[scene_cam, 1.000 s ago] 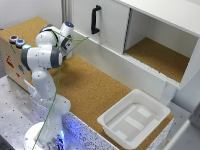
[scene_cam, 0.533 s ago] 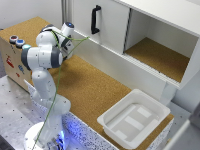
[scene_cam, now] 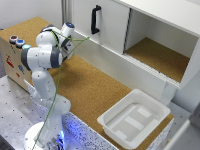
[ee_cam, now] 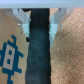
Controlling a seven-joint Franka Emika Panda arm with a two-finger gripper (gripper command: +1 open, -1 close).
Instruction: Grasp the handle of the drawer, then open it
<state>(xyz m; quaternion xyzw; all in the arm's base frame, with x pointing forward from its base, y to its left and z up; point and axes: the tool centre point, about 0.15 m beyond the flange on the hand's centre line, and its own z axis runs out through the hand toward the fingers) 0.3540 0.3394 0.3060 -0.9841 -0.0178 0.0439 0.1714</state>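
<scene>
Gripper [ee_cam: 39,22] hung partly closed, well short of the black handle [scene_cam: 94,19]; approach should centre jaws around it.

The arm [scene_cam: 45,55] holds the same pose; nothing has visibly moved.

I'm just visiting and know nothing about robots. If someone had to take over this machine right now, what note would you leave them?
Gripper: partly closed, most likely holding something dark, with cork on one side and a printed box on the other.
Arm: at the exterior view's left, well short of the cabinet.
Handle: black, upright, on the closed white front, untouched.
Beside it an open compartment; a white tray sits on the cork counter.
Done: jaws closed, most likely on something dark.
Left: reach the handle, grasp it, pull open.
</scene>
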